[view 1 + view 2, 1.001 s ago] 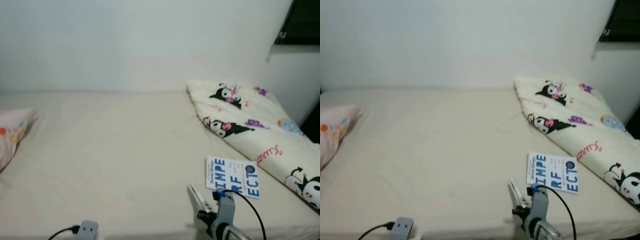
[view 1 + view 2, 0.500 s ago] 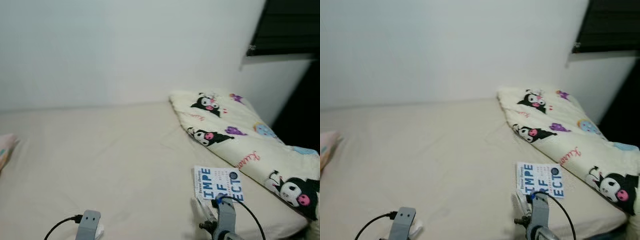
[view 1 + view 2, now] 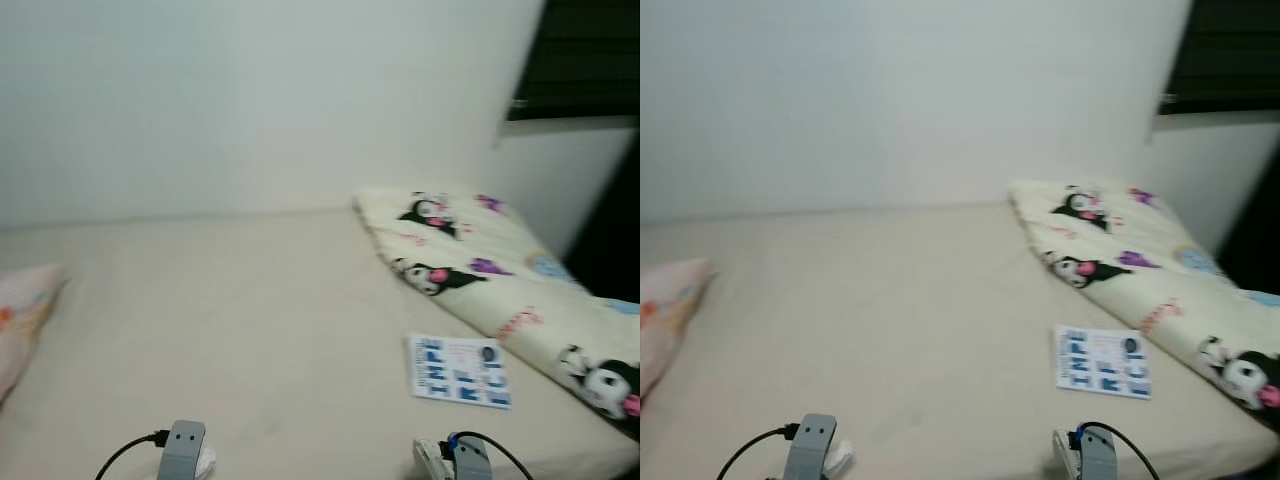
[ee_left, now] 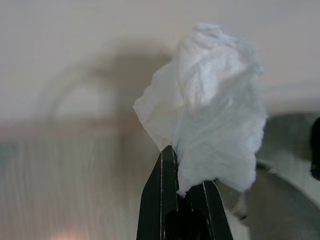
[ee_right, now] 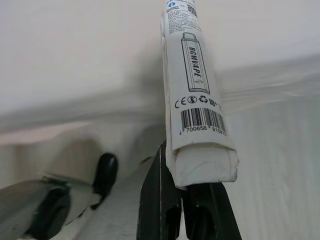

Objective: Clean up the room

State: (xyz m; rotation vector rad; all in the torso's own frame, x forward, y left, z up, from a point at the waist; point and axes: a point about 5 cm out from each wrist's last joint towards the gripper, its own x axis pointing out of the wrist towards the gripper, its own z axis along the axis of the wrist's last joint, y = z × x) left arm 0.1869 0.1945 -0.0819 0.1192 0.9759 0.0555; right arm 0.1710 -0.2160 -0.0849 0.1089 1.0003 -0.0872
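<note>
Left gripper (image 4: 182, 192): fingers pinching a crumpled white tissue (image 4: 210, 120), raised at the near edge of the bed (image 3: 250, 330) | Right gripper (image 5: 182, 197): fingers clamping a long white box (image 5: 195, 85) | Book (image 3: 458, 370): lying flat beside the cartoon-print blanket (image 3: 490, 270) | Pillow (image 3: 25, 310): resting at the bed's left.

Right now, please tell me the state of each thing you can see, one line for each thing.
Left gripper: shut on a crumpled white tissue.
Right gripper: shut on a narrow white box with a barcode.
Book: closed, lying flat on the bed.
Cartoon-print quilt: folded, lying along the bed's right side.
Pink pillow: lying at the bed's left edge.
</note>
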